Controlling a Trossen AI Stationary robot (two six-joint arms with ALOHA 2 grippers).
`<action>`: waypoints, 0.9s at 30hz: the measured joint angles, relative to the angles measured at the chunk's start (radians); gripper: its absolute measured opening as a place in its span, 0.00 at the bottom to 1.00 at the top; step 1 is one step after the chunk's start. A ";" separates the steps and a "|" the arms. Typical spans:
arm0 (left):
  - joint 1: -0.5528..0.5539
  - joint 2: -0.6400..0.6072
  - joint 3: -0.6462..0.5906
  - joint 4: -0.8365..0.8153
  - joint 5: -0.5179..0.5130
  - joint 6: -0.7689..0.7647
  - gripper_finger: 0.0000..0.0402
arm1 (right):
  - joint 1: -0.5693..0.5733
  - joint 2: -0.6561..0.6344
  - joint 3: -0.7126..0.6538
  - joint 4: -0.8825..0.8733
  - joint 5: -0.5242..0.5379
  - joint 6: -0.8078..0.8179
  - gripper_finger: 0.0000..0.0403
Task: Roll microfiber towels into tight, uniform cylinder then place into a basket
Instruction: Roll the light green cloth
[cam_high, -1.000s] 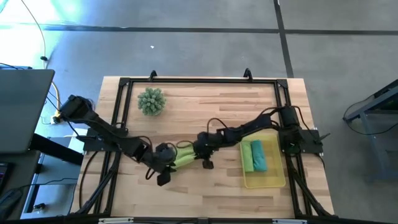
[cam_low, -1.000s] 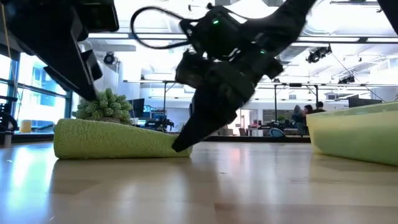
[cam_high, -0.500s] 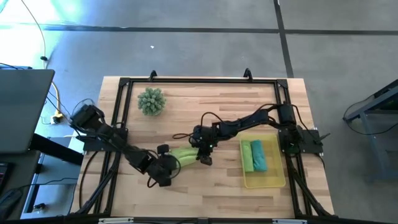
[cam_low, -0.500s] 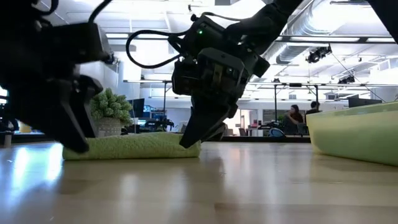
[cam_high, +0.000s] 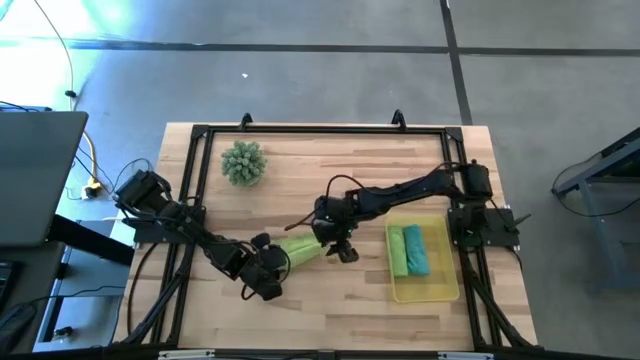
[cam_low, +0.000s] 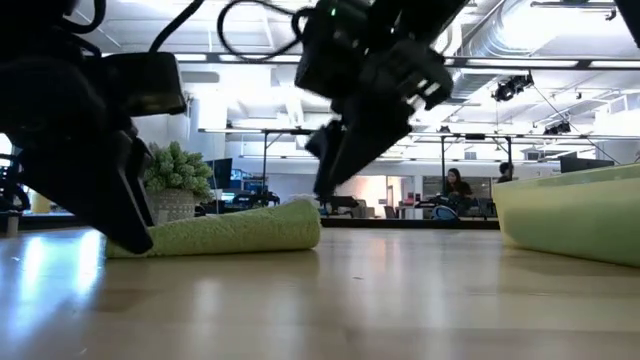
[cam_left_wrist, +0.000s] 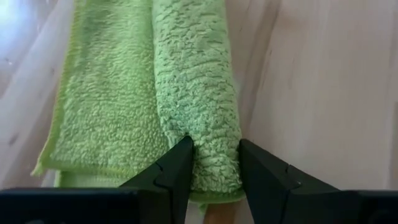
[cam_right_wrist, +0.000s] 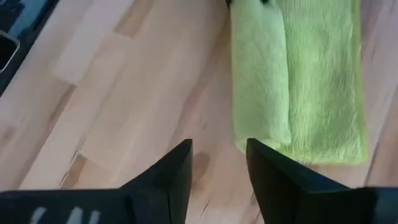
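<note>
High view counts three towels: two rolled in the basket (cam_high: 449, 290), one (cam_high: 300, 248) beside it, its roll pinched by the left pincer (cam_high: 268, 272); right pincer (cam_high: 335, 243) parted, empty.

Lime towel (cam_low: 225, 232): near end hidden behind left pincer (cam_low: 125, 225) in low view.
Basket (cam_low: 570, 215): cut off by right edge, contents unseen there.
People behind worktop (cam_low: 330, 300): too small to tell.

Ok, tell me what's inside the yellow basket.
The yellow basket holds two rolled towels lying side by side: a lime green towel and a teal towel. Whatever sits beneath them is covered. From the low view the basket wall hides them.
</note>
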 joint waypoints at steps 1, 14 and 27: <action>0.000 0.000 0.000 0.004 0.009 -0.016 0.30 | 0.004 -0.012 0.006 -0.027 0.000 -0.027 0.35; 0.085 -0.003 -0.002 0.123 0.238 -0.053 0.30 | 0.192 -0.027 -0.087 0.214 0.408 -0.395 0.37; 0.107 -0.003 -0.003 0.142 0.280 -0.050 0.30 | 0.167 0.050 -0.139 0.311 0.422 -0.300 0.37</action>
